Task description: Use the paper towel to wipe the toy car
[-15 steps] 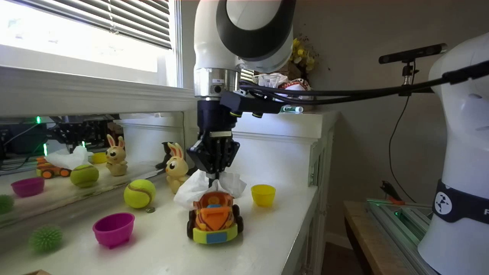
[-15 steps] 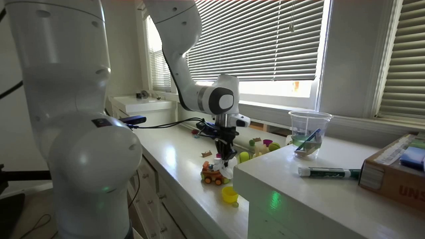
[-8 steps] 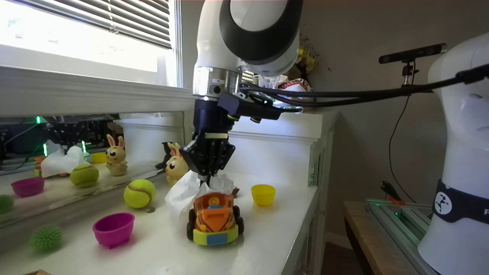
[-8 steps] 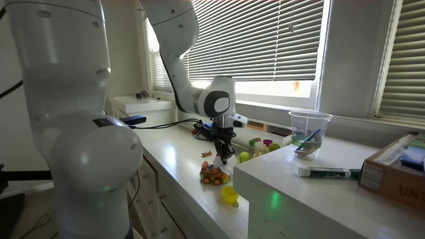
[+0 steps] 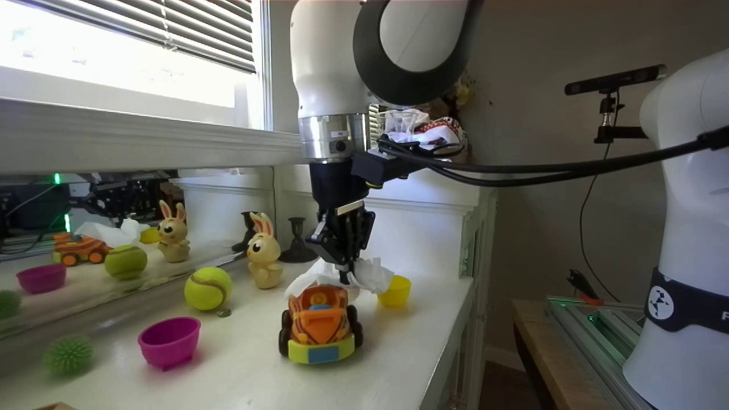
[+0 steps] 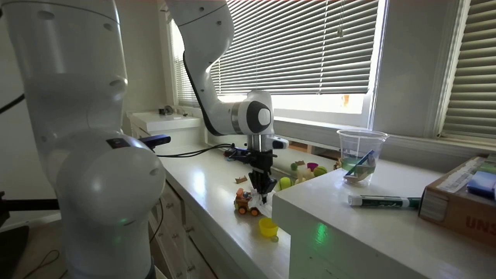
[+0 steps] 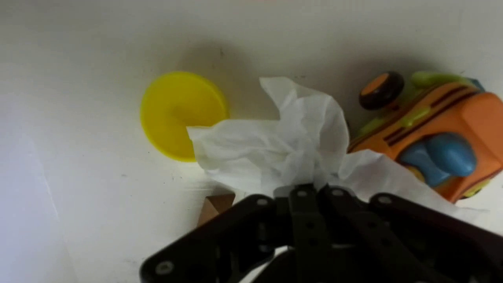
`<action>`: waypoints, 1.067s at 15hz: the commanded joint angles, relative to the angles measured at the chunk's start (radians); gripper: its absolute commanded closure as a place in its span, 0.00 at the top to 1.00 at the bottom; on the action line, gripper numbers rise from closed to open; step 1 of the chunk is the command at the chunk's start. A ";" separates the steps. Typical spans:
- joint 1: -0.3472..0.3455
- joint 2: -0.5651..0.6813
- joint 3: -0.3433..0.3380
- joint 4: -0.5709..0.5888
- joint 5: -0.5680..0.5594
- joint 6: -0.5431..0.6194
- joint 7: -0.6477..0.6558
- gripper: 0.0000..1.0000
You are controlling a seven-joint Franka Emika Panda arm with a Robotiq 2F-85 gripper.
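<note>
One end of the car (image 6: 242, 202) is hidden by the towel (image 6: 255, 202), which is held in the gripper (image 6: 264, 200). A yellow cup (image 6: 268, 228) is seen near the car. A marker (image 6: 383, 201) is laid just beside a box (image 6: 445, 209).

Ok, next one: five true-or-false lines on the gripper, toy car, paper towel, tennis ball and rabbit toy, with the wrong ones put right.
The gripper is shut on the paper towel. True.
The toy car lies on its side. False: it stands on its wheels.
In the wrist view, the paper towel overlaps the yellow cup. True.
The tennis ball sits inside the magenta cup. False: it rests on the counter, apart from the magenta cup.
The rabbit toy stands upright. True.
</note>
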 commanded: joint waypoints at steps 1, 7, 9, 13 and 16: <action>0.004 -0.017 0.003 -0.010 0.027 0.008 -0.020 0.01; 0.023 -0.020 0.009 -0.030 0.234 0.175 -0.107 0.01; 0.033 -0.017 0.014 -0.029 0.322 0.221 -0.153 0.01; 0.042 -0.019 0.020 -0.027 0.395 0.236 -0.202 0.01; 0.007 -0.021 0.013 -0.027 0.174 0.184 -0.053 0.01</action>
